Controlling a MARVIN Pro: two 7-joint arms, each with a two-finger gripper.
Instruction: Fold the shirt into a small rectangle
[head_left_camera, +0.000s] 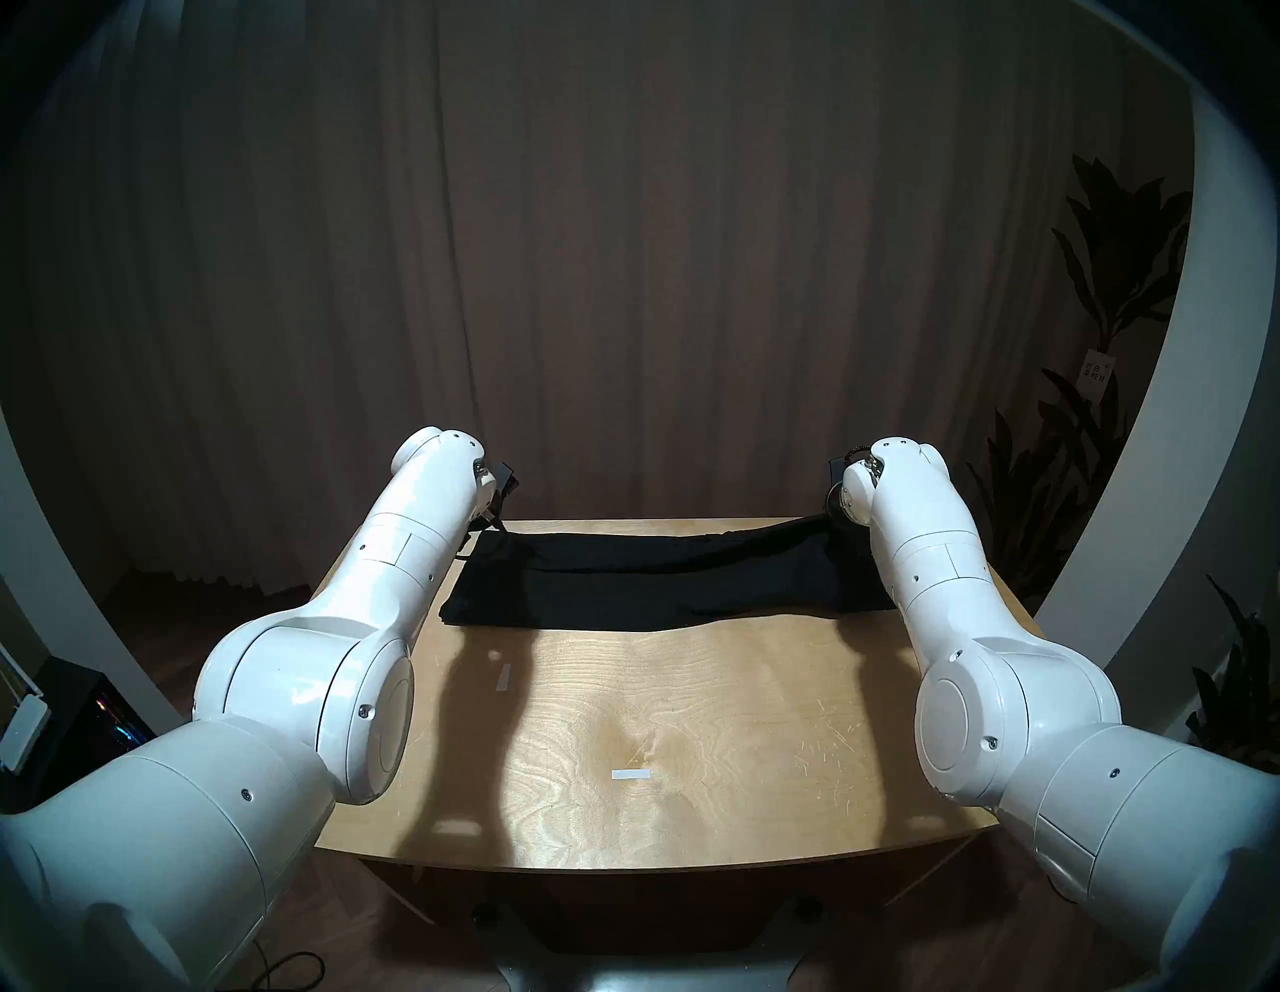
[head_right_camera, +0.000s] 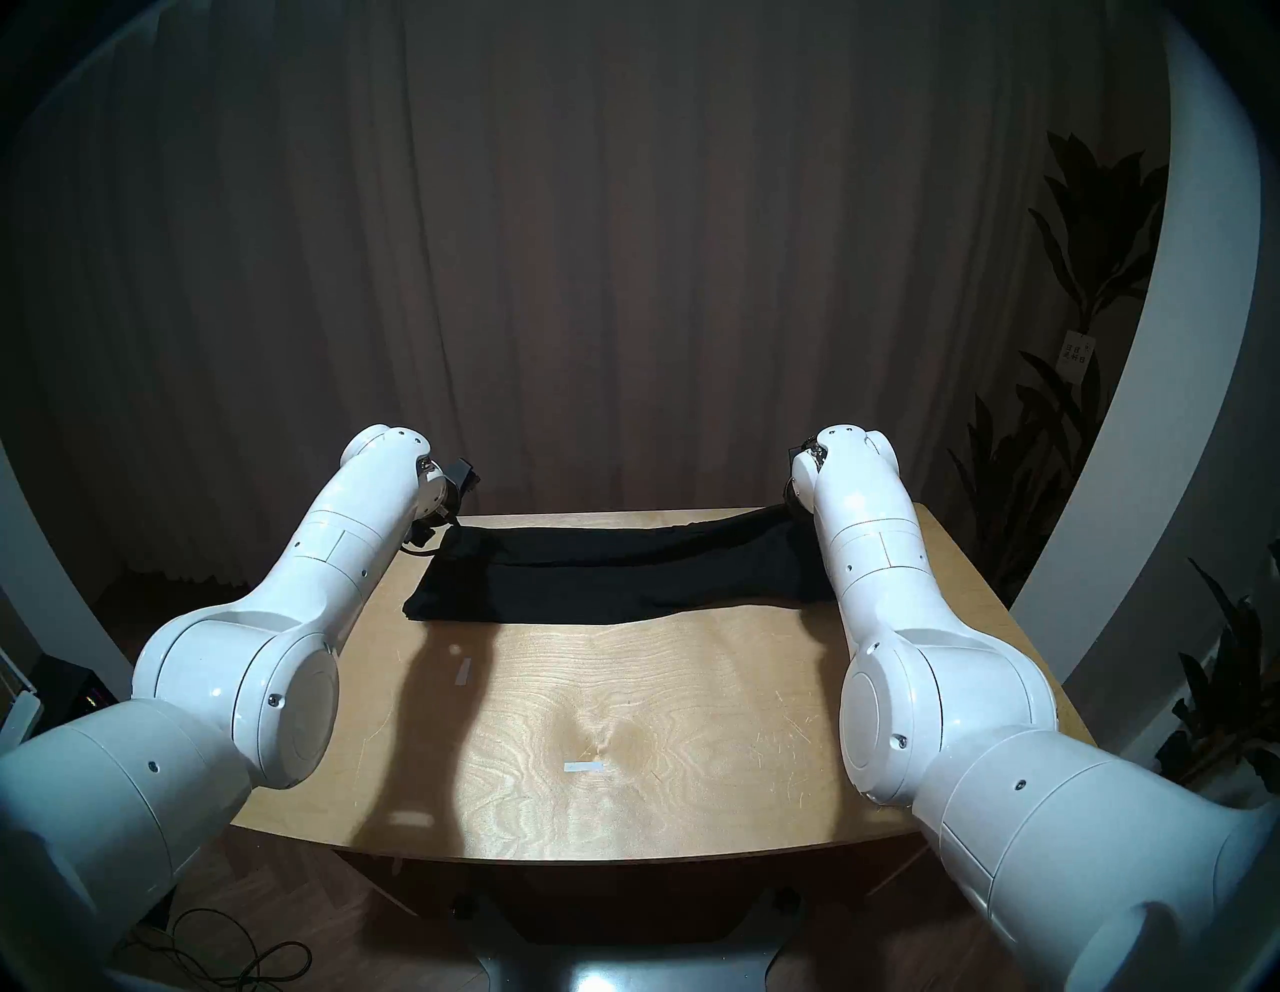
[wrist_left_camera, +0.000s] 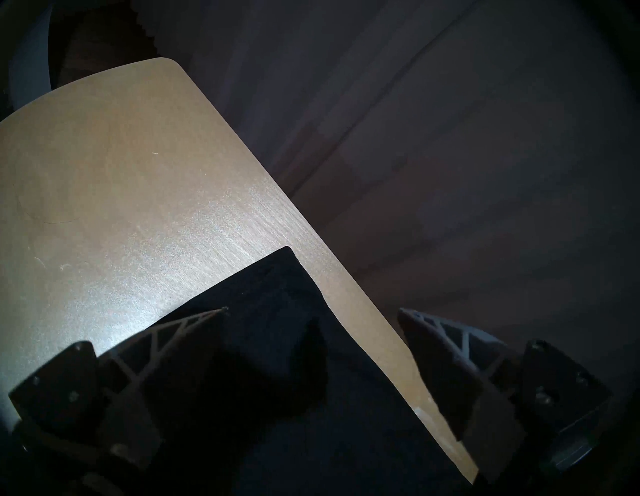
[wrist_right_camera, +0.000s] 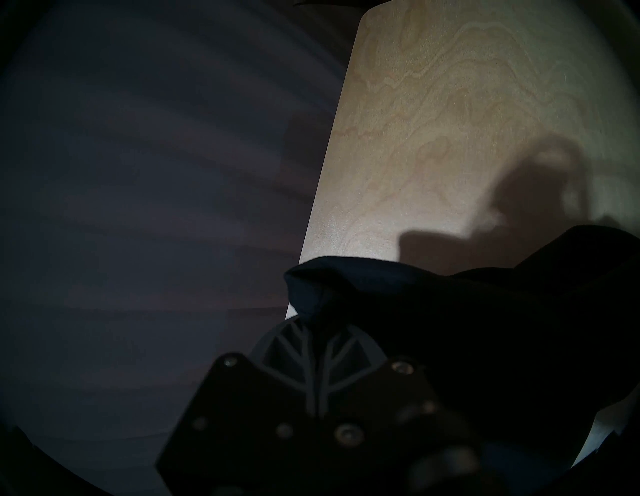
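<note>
The left gripper (wrist_left_camera: 311, 311) has its jaws spread wide with nothing between them; one finger (wrist_left_camera: 180, 329) hangs over the black cloth and the other (wrist_left_camera: 450, 350) sits past the far edge of the worktop (wrist_left_camera: 121, 173). The right gripper (wrist_right_camera: 320, 332) has its jaws pressed together on a bunched edge of the shirt (wrist_right_camera: 467, 318), which rises in a fold just above the fingertips.

The shirt (head_left_camera: 665, 582) lies as a long, narrow black band across the far part of the worktop (head_left_camera: 692, 727), running from one arm to the other. Its left end lies flat with a squared corner close to the far edge. Its right end lifts off the wood toward the right gripper, partly hidden behind the right arm (head_left_camera: 921, 554). The left arm (head_left_camera: 409, 547) reaches beside the shirt's left end.

On the near side of the shirt the wood is bare apart from two small pale strips (head_left_camera: 632, 774), one close to the shirt's left end and one further toward the near edge. Beyond the shirt hangs a dark curtain (head_left_camera: 623, 242), and a leafy plant (head_left_camera: 1108, 291) stands off to its right.
</note>
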